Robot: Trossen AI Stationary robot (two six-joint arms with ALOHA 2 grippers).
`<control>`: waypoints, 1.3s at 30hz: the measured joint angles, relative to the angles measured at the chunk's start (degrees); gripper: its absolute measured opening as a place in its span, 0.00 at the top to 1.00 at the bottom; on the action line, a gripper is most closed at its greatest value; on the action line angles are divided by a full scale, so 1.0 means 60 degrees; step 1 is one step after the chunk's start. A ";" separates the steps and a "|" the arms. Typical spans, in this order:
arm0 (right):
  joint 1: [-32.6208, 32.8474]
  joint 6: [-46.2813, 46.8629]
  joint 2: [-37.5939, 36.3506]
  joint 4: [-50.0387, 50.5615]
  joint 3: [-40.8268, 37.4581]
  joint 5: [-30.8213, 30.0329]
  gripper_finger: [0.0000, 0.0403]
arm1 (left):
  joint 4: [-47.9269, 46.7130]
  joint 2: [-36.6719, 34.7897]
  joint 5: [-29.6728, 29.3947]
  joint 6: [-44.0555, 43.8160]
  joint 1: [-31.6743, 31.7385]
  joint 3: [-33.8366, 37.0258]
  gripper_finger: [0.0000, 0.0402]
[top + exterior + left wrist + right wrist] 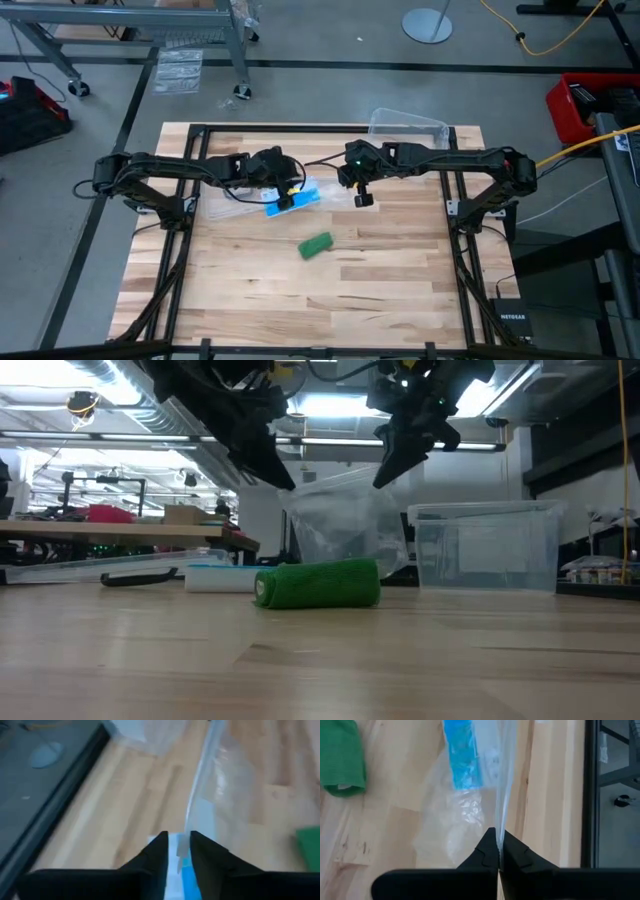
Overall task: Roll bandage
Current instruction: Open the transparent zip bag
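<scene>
The rolled green bandage (316, 245) lies on the bench (400, 290), long axis from 8 to 2 o'clock. Left gripper (285, 201) fingers narrowly apart; right gripper (363, 200) fingers pinch the clear plastic bag (465, 815).

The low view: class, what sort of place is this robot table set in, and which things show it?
Probably a workshop or robotics lab: exposed ceiling ducts and strip lights overhead, and a cluttered workbench behind the wooden table.

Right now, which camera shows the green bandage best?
The low view: the rolled bandage lies side-on, whole and close. The high view shows it small; both wrist views catch only an edge of it.
</scene>
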State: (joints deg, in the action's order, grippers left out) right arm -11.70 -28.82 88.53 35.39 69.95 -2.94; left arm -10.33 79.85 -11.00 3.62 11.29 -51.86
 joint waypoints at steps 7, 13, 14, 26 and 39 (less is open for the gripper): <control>0.0000 -0.0003 0.0000 -0.0033 0.0000 0.0036 1.00 | 0.0598 0.0004 -0.0370 0.0001 -0.0065 0.0000 0.64; 0.0004 -0.0017 0.0000 -0.0156 0.0000 0.0087 1.00 | 0.1834 0.0004 -0.0311 0.0703 -0.0160 -0.0018 0.59; 0.0004 -0.0017 0.0000 -0.0172 0.0000 0.0087 1.00 | 0.1907 0.0004 -0.0311 0.0717 -0.0159 -0.0018 0.59; 0.0011 -0.0014 0.0000 -0.0547 0.0004 0.0667 1.00 | 0.1956 0.0011 0.0063 0.0608 -0.0153 -0.0018 0.59; 0.0011 -0.0010 0.0000 -0.0899 0.0004 0.0670 1.00 | 0.1246 0.0022 0.0411 0.0102 -0.0244 -0.0031 0.59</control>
State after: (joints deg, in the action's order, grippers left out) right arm -11.64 -28.88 88.53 30.00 69.97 1.08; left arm -2.85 79.99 -8.54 4.23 9.82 -52.04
